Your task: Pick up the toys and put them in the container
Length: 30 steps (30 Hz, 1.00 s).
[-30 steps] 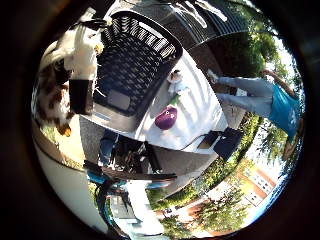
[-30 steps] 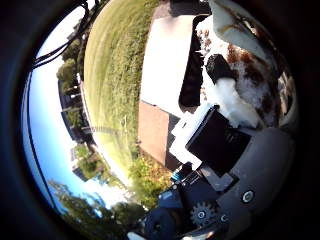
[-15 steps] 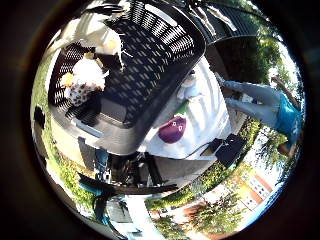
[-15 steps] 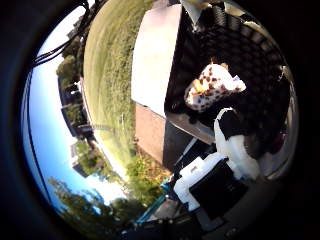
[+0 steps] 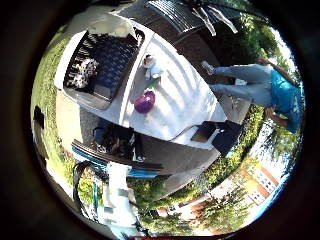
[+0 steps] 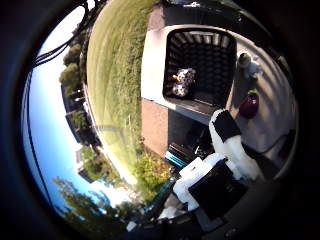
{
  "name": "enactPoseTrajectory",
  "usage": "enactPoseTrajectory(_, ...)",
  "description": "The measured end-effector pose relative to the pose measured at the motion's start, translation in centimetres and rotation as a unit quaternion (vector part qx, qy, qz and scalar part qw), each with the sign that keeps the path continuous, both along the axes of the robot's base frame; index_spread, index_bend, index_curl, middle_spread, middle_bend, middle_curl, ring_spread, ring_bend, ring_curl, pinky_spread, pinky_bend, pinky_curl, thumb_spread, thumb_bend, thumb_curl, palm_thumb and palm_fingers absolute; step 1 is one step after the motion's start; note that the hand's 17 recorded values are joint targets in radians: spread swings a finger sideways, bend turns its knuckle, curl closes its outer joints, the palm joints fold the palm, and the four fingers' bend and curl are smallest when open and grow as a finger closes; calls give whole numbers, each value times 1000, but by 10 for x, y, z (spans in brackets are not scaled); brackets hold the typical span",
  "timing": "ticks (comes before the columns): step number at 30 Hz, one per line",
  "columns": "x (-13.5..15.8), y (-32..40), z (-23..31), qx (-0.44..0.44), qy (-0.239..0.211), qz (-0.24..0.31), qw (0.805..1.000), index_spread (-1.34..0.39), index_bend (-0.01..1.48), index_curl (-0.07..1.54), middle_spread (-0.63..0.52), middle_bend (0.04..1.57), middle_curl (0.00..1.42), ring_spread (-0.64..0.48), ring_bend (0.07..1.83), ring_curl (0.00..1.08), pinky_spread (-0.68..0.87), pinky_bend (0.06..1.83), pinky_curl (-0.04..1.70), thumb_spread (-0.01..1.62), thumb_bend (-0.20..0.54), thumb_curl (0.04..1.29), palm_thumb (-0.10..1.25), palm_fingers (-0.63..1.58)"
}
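The hand (image 6: pixel 225 160) hangs well above the white surface (image 5: pixel 190 100), and nothing is held in it. The white and black fingers (image 6: pixel 227 135) that reach into the thumb-side view look fairly straight and relaxed, though only part of them shows, so the spread of the rest is hard to judge.

A black slatted basket (image 6: pixel 222 50) stands at one end of the surface, near its edge. Inside it, on the basket floor against one wall, lies a white toy with dark spots (image 6: pixel 182 82), probably a stuffed animal; it is too small to make out more.

Two toys lie outside the basket on the bare surface. A purple toy (image 5: pixel 145 102) with a bit of green at one end rests just beside the basket's long wall. A small white toy (image 5: pixel 149 65) sits a little farther along the same side, near the purple one but apart from it.

At the far end of the surface lies a dark flat object (image 5: pixel 205 131), with a black bag or case (image 5: pixel 227 137) touching the surface's corner. Grass (image 6: pixel 115 75) and a paved patch surround the surface.
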<state>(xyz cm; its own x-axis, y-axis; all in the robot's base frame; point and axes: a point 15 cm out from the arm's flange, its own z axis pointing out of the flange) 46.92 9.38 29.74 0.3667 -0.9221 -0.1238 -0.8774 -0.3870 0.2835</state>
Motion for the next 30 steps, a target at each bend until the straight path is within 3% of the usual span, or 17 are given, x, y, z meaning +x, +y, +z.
enactPoseTrajectory(7,-25,-94,-39,-7,50,-37,998,-346,162,353,96,179,355,285,430,288,473,676,310,1136,-25,502,743,20)
enactPoseTrajectory(13,-22,-132,-102,-23,46,-42,998,-351,177,329,81,173,344,274,401,291,459,619,280,1139,-21,498,759,31)
enactPoseTrajectory(17,-16,-144,-161,-36,39,-31,998,-352,180,321,69,169,335,271,382,293,453,598,267,1138,-24,494,764,46)
enactPoseTrajectory(24,-32,-133,-261,-37,94,-17,995,-345,178,310,56,165,320,270,364,300,449,572,253,1138,-25,489,766,58)
enactPoseTrajectory(30,-47,-118,-313,-47,127,11,991,-348,184,308,53,163,313,270,341,301,449,547,243,1130,-24,487,777,52)
